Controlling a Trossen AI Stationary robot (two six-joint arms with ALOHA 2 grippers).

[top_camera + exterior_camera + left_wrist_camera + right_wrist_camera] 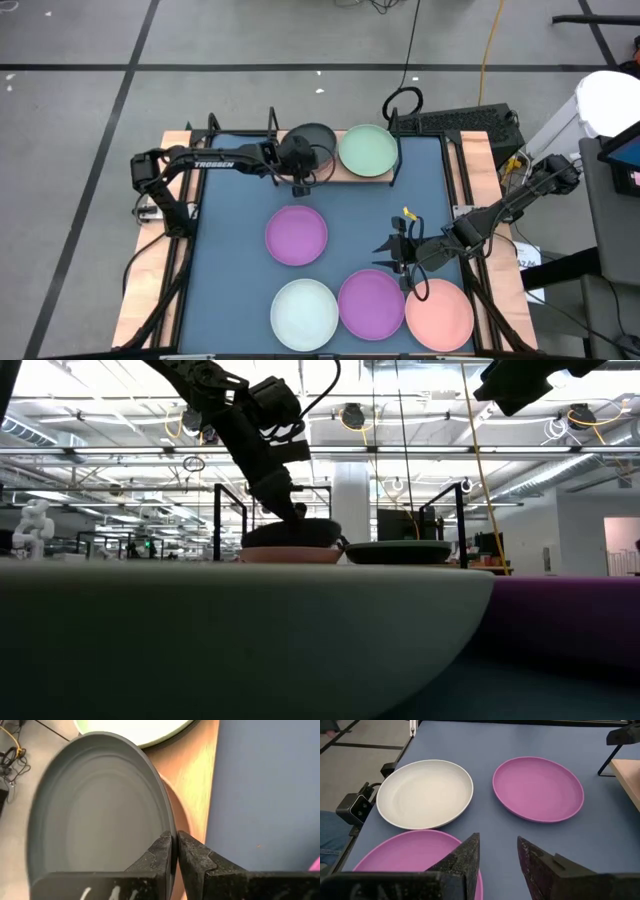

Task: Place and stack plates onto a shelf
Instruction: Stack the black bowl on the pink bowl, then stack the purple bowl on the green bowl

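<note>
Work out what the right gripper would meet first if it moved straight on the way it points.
Probably the purple plate in mid-table; the right gripper, jaws open, aims roughly at its near rim, though depth is uncertain.

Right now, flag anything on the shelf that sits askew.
The black plate rests on a pink plate on the shelf, with the left gripper at its rim. It looks slightly off-centre on that stack; nothing else stands out.
</note>
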